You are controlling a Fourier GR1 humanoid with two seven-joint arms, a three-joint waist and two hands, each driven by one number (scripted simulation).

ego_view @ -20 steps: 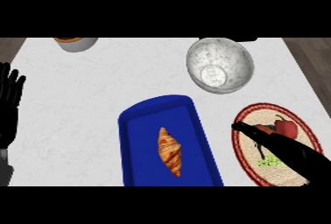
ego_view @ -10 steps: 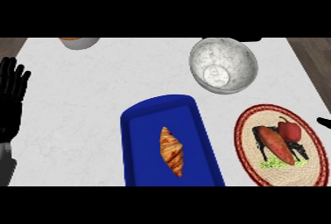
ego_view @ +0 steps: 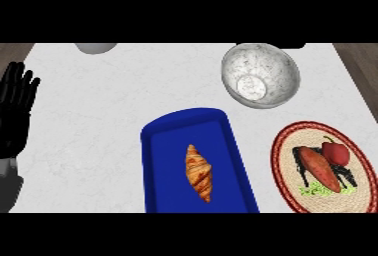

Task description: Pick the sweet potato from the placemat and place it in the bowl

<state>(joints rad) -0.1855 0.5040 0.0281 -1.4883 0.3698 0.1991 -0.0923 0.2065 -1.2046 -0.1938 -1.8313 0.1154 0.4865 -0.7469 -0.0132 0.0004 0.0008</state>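
Orange sweet potato [ego_view: 319,169] touches a red fruit [ego_view: 336,152] on the placemat [ego_view: 308,134]; left hand [ego_view: 16,107] rests spread wide.

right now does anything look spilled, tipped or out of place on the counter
Nothing stands out: the sweet potato lies on the placemat, the croissant in the blue tray, the bowl open side up.

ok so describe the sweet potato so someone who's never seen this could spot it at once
Start at the blue tray holding the croissant, then look right to the round woven placemat with a red rim. The sweet potato lies on it: a long, tapered orange-brown shape, unlike the round red vegetable beside it and the green bits at its lower end.
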